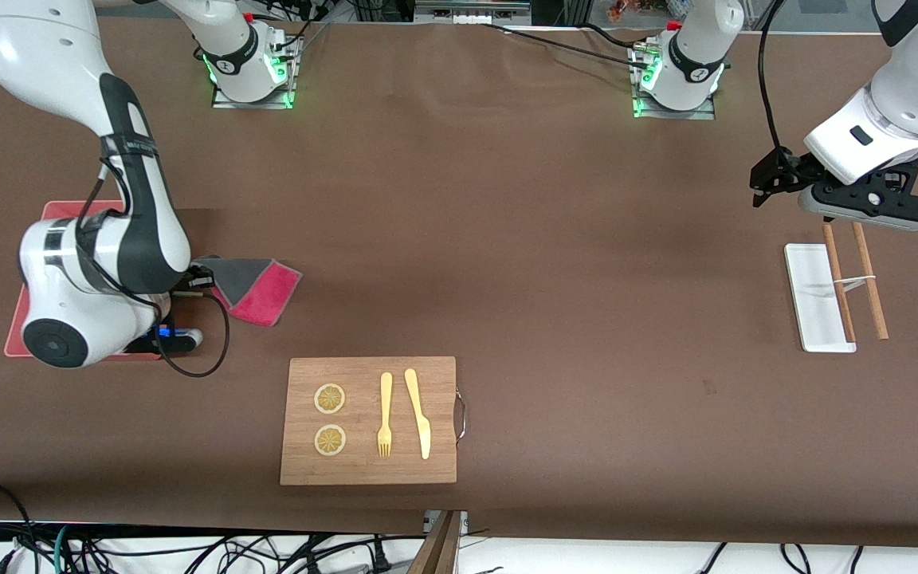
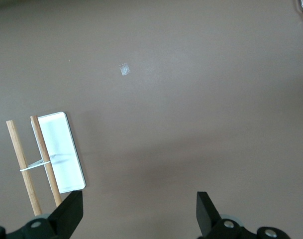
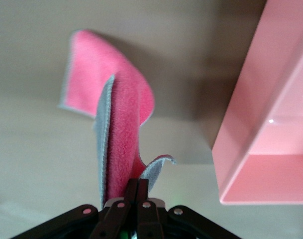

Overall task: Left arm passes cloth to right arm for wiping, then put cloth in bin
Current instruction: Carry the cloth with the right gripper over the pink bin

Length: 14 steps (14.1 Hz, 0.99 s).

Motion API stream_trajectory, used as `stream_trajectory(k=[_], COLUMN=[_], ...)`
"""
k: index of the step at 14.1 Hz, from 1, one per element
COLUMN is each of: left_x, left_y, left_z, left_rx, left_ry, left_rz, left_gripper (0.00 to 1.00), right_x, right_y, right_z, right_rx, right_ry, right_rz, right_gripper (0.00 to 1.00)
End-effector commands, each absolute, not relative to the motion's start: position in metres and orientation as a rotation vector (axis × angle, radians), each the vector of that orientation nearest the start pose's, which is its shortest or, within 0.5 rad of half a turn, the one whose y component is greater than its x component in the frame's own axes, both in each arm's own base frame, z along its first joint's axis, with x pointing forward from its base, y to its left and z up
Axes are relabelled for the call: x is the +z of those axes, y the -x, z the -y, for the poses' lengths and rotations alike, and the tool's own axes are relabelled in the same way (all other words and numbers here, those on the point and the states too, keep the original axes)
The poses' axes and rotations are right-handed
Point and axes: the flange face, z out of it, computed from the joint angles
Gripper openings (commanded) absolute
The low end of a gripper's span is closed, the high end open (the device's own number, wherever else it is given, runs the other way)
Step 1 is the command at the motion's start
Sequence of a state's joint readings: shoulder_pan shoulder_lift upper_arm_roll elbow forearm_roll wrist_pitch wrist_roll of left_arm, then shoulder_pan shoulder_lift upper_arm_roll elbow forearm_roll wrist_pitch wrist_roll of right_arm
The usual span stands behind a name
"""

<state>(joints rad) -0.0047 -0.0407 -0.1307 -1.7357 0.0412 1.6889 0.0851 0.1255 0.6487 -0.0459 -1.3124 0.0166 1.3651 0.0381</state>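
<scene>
Grey-and-pink cloth (image 1: 256, 288), folded, dangling just beside the salmon-pink bin (image 1: 56, 211).

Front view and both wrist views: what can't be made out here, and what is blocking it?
- Bin, front view: mostly hidden under the right arm; right wrist view cuts it off at the edge, so its contents stay unseen.
- Right gripper: hidden by its own arm in the front view.
- Cloth: the gripped corner is covered by the arm in the front view.
- Left gripper: fingers partly cut off in its wrist view.
</scene>
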Motion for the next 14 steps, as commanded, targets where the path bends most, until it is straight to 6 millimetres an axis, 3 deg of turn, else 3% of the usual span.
stream_trajectory(k=[1,5,8,11,14], left_x=[0.585,0.585,0.585,0.585,0.585], left_y=[-0.540,-0.540,-0.541,-0.540,-0.541], left_z=[0.072,0.072,0.071,0.072,0.071], left_rx=[0.014,0.014,0.014,0.014,0.014], left_ry=[3.086,3.086,3.087,3.086,3.087], left_rz=[-0.349,-0.349,-0.347,-0.349,-0.347], left_gripper=[1.00,1.00,1.00,1.00,1.00], right_x=[0.370,0.428,0.465,0.490,0.502], right_y=[-0.652,-0.648,-0.639,-0.632,-0.624], right_z=[-0.058,-0.056,-0.036,0.006,0.078], right_rx=[0.938,0.957,0.947,0.938,0.955], right_ry=[3.055,3.048,3.036,3.088,3.074], right_rz=[0.092,0.086,0.064,0.166,0.221], right_gripper=[0.00,0.00,0.00,0.00,0.00])
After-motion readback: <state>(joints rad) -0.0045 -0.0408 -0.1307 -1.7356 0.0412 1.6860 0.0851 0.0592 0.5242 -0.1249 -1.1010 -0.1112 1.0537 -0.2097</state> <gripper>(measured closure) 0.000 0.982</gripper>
